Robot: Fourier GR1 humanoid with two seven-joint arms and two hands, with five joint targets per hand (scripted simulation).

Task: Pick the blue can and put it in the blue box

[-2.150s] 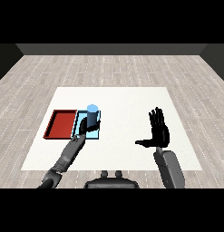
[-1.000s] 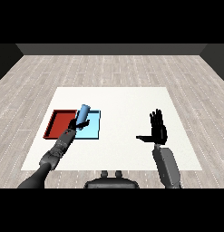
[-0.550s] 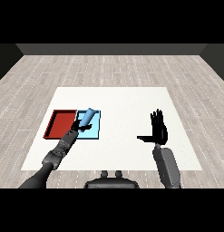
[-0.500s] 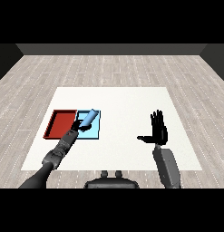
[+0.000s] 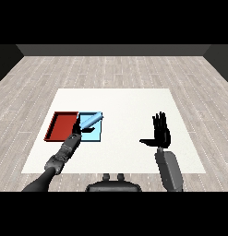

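Note:
The blue can (image 5: 92, 121) is tipped far over, almost on its side, above the far part of the light blue tray (image 5: 93, 135). Its top points to the right and away from me. My left hand (image 5: 74, 135) is at the can's near left end, over the tray's left edge, and its hold on the can is hidden. My right hand (image 5: 161, 134) is raised over the bare table at the right, open and upright, with nothing in it.
The red tray (image 5: 61, 126) lies directly left of the light blue tray, touching it. Both trays sit on the left part of the white table (image 5: 124, 106), whose near edge runs beneath my forearms.
The can has gone from upright to nearly lying down over the blue tray. My left forearm has shifted a little to the left. The right hand has barely moved.

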